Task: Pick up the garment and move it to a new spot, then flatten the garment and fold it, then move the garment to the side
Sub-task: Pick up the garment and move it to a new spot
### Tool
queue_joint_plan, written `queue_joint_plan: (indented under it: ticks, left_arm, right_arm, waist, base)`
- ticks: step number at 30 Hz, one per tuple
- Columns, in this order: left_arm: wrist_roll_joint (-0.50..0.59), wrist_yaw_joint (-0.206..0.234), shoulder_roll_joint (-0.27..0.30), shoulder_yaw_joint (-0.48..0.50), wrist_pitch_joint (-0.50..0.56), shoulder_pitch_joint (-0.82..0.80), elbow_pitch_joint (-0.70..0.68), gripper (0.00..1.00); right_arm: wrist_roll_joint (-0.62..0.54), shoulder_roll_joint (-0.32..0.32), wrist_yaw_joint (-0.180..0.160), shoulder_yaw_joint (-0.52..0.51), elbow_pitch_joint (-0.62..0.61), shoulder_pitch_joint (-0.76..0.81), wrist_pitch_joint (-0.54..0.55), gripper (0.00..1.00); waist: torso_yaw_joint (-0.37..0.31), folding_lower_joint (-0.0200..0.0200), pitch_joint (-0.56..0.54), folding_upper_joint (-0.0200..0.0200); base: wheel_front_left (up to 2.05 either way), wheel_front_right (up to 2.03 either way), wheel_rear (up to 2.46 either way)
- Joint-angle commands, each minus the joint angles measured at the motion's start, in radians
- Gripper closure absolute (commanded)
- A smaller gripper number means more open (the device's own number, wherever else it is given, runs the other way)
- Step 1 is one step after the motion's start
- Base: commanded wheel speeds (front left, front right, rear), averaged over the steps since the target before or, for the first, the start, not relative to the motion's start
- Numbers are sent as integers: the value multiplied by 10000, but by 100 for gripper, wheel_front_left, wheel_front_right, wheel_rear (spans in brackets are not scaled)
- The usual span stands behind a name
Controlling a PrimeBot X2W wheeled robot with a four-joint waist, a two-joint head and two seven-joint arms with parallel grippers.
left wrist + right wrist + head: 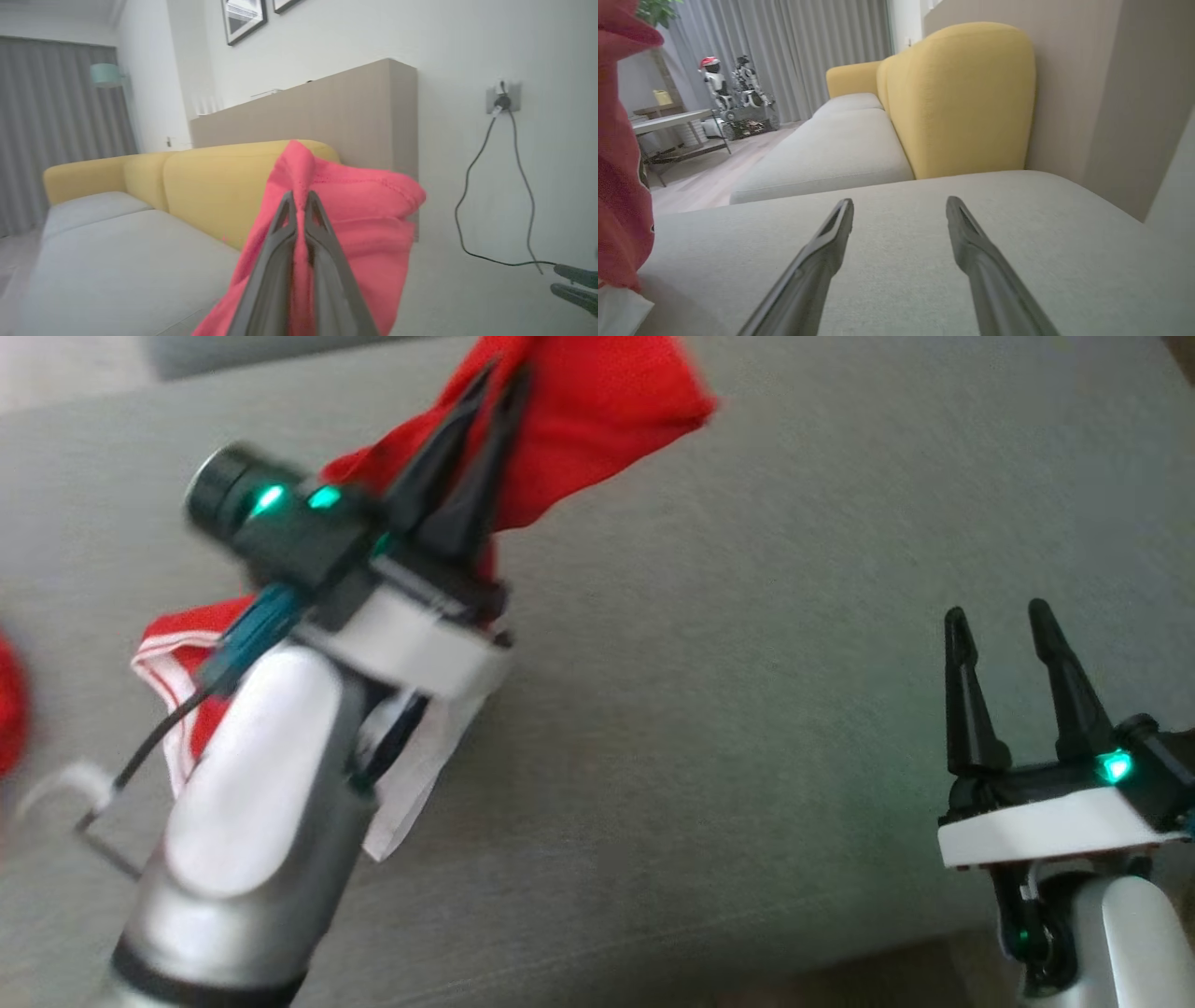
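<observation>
The garment (597, 420) is red cloth with white trim, lifted off the grey cushion (747, 709) at the upper left of the head view. My left gripper (509, 373) is shut on a fold of it, and the rest hangs down under the wrist. In the left wrist view the red garment (364, 219) bunches around my closed fingers (280, 242). At the lower right, my right gripper (997, 613) hovers open over the cushion with nothing in it. Its two fingers (822, 252) stand apart in the right wrist view, with the garment (621, 177) hanging at the left edge.
A yellow sofa backrest (966, 98) rises behind the grey cushions. A low table (672, 121) and another robot (733, 93) stand across the room. A power cable (495, 186) hangs from a wall socket. A red item (9, 700) lies at the head view's left edge.
</observation>
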Motion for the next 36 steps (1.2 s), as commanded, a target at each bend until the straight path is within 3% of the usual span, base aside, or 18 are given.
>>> queue_joint_plan:
  ticks: [1, 9, 16, 17, 18, 19, 26, 36]
  left_arm:
    - [-23, -47, -18, 48, -35, -830, -54, 100]
    - [-477, -147, -456, -1849, 414, -1898, 2546, 100]
    - [-1318, -154, -281, -3492, 455, -2430, 4708, 100]
    - [-1432, -155, -273, -3601, 457, -2476, 4899, 83]
    - [-1546, -155, -276, -3717, 415, -2520, 5034, 31]
    - [-1641, -155, -273, -3828, 340, -2567, 5129, 0]
    - [-2006, -121, -342, -3862, -278, -2510, 5377, 0]
    - [-2427, 770, 122, -2549, -1029, -1425, 4445, 0]
  right_arm:
    - [119, -53, -7, 236, -378, -435, -197, 0]
    - [458, -53, -7, 464, -230, -668, -712, 0]
    - [661, -53, -7, 669, 110, -903, -1068, 0]
    - [668, -53, -7, 643, 164, -921, -1101, 0]
    - [662, -53, -7, 615, 220, -937, -1125, 0]
    - [652, -53, -7, 601, 267, -956, -1140, 0]
    - [411, -53, -7, 513, 419, -1047, -1079, 0]
    - [-90, -53, -7, 365, 279, -968, -493, 0]
  waist:
    - [-1092, 0, 1071, 0]
    - [-1960, 0, 1989, 0]
    - [-2037, 0, 2251, 0]
    - [-1973, 0, 2232, 0]
    - [-1898, 0, 2193, 0]
    - [-1812, 0, 2149, 0]
    - [-1052, 0, 1604, 0]
    - [584, 0, 565, 0]
  base:
    - [0, 0, 0]
    - [0, 0, 0]
    - [0, 0, 0]
    - [0, 0, 0]
    - [0, 0, 0]
    - [0, 0, 0]
    - [0, 0, 0]
    - [0, 0, 0]
